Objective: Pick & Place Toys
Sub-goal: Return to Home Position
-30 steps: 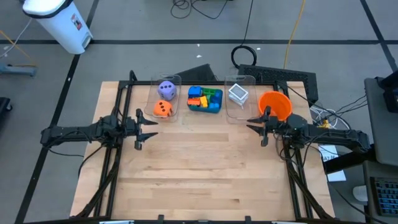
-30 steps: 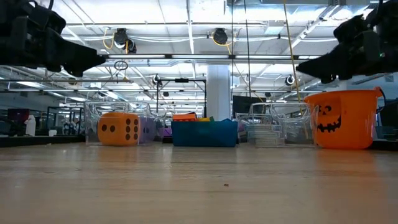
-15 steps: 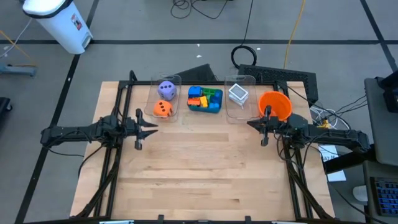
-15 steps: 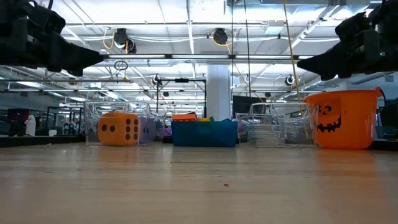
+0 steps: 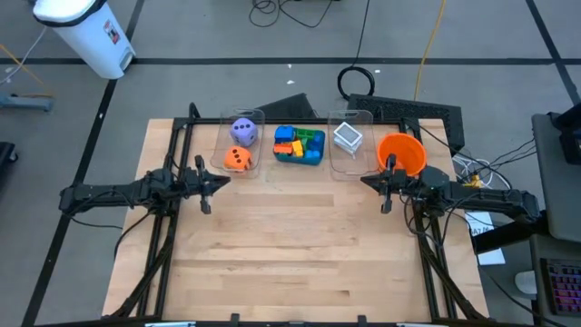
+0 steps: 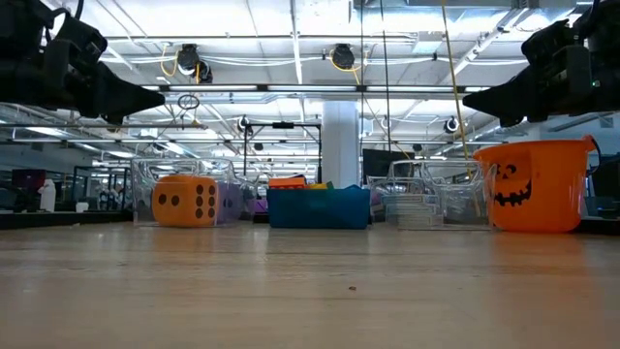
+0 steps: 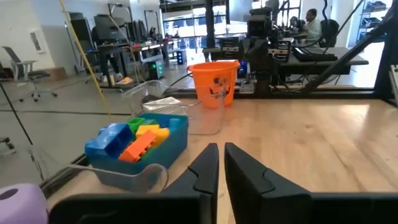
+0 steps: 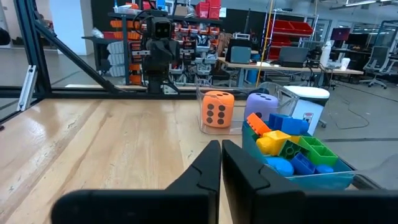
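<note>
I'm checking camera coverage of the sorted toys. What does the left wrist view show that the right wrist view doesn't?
Only the left wrist view: the orange pumpkin bucket. Only the right wrist view: the orange die. Both: the blue bin of bricks, the purple die, and each arm's own shut gripper, the left gripper and the right gripper.

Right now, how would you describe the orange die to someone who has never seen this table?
Look along the far edge of the table, where a row of containers stands. In the clear bin at the left arm's end of that row, just beyond the shut left gripper, lie two dice. The orange die is the one nearer the table's middle, with black dots; the purple die sits behind it.
</note>
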{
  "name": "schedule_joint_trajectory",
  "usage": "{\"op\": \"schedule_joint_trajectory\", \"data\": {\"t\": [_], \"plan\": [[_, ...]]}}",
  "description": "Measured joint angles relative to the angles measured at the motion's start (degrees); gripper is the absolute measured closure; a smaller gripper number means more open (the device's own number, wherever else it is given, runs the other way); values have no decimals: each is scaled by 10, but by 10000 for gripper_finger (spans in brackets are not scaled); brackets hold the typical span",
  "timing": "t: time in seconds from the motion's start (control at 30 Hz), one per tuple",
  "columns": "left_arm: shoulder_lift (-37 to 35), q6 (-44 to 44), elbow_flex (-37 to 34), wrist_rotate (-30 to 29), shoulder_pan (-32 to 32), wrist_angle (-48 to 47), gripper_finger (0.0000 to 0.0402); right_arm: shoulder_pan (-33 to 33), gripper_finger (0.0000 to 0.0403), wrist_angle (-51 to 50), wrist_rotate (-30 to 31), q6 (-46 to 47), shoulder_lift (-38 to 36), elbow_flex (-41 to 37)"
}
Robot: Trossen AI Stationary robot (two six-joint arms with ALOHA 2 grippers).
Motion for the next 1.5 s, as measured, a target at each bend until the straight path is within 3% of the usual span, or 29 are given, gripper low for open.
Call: {"op": "schedule_joint_trajectory", "data": {"t": [0.2, 0.83, 1.5], "plan": [[0, 0, 0, -2, 0, 0, 353, 0, 390, 0, 0, 0, 0, 0], [0, -1, 0, -2, 0, 1, 355, 4, 391, 6, 0, -1, -47, 0], [0, -1, 0, -2, 0, 1, 355, 4, 388, 0, 0, -1, -50, 0]]}}
